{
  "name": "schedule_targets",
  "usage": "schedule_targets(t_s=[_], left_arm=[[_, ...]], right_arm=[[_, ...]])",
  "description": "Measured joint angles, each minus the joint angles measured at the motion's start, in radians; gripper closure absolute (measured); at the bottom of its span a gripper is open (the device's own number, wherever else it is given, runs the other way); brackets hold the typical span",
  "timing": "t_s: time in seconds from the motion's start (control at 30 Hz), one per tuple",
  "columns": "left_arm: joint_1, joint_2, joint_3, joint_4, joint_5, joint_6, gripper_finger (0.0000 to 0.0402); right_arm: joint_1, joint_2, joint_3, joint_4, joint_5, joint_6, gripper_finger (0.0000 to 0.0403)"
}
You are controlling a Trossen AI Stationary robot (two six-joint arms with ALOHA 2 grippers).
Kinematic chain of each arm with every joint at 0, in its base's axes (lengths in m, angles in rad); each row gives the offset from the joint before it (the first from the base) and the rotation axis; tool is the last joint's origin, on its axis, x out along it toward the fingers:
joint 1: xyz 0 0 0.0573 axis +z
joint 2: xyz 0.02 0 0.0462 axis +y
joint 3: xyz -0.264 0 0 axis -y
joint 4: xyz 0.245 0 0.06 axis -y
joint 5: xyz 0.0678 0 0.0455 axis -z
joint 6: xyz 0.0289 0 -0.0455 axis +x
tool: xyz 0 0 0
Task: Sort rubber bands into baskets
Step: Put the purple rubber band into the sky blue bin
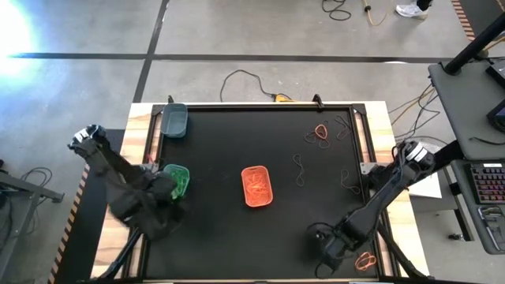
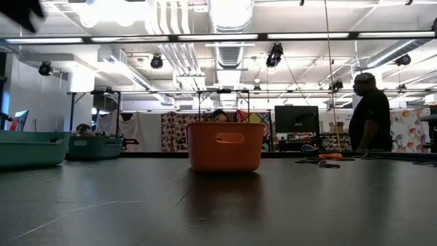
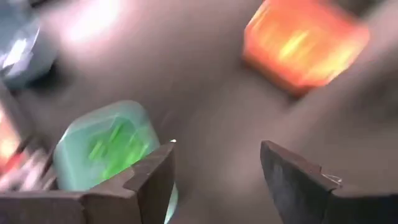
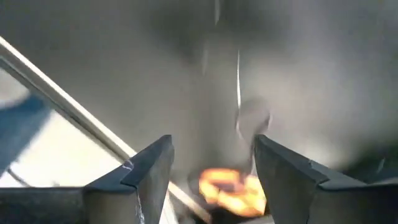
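The orange basket (image 1: 256, 186) stands near the middle of the black table (image 1: 213, 237) and serves as the reference point. It holds orange bands. In the low view it stands upright at centre (image 2: 225, 145).

The green basket (image 1: 177, 181) lies well to the left of the orange basket and holds green bands (image 3: 109, 144). The grey basket (image 1: 174, 121) lies to the left of and behind the orange basket, near the table's far left corner.

The left gripper (image 1: 170, 192) is at the green basket's near edge, left of the orange basket. Its fingers (image 3: 152, 180) are spread apart and hold nothing; in the left wrist view the green basket (image 3: 99, 146) shows just beside one finger and the orange basket (image 3: 301, 43) farther off.

The right gripper (image 1: 325, 246) is to the right of and nearer than the orange basket, by the table's front edge. Its fingers (image 4: 280, 171) are released and empty. An orange band (image 1: 365, 261) lies just beside it on the table's rim; the right wrist view shows this band (image 4: 231, 186) between the fingers, on the surface beyond them.

Loose bands remain to the right of and behind the orange basket: an orange band (image 1: 320, 132) and dark bands (image 1: 300, 169) near it.

A person (image 2: 369, 113) stands in the room beyond the table.
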Motion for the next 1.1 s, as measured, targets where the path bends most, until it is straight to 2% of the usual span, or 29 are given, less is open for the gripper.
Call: schedule_targets(t_s=[0.13,0.23,0.43,0.7,0.93,1.1], left_arm=[[-0.136,-0.025,-0.027,0.086,-0.370,-0.032,0.0190],[-0.189,-0.037,-0.043,0.134,-0.484,-0.021,0.0200],[-0.203,-0.037,-0.047,0.140,-0.490,0.056,0.0217],[-0.201,-0.038,-0.048,0.136,-0.483,0.074,0.0231],[-0.199,-0.041,-0.049,0.094,-0.488,0.063,0.0233],[-0.200,-0.096,-0.050,0.066,-0.506,0.062,0.0233]], right_arm=[[0.022,0.089,-0.009,-0.004,-0.151,0.021,0.0195],[0.031,0.132,-0.025,0.001,-0.210,-0.009,0.0209],[0.035,0.165,-0.112,0.011,-0.355,-0.068,0.0244],[0.036,0.144,-0.227,0.307,-0.391,0.020,0.0302],[0.040,0.144,-0.267,0.325,-0.385,0.073,0.0380],[0.026,0.120,-0.246,0.277,-0.351,0.072,0.0393]])
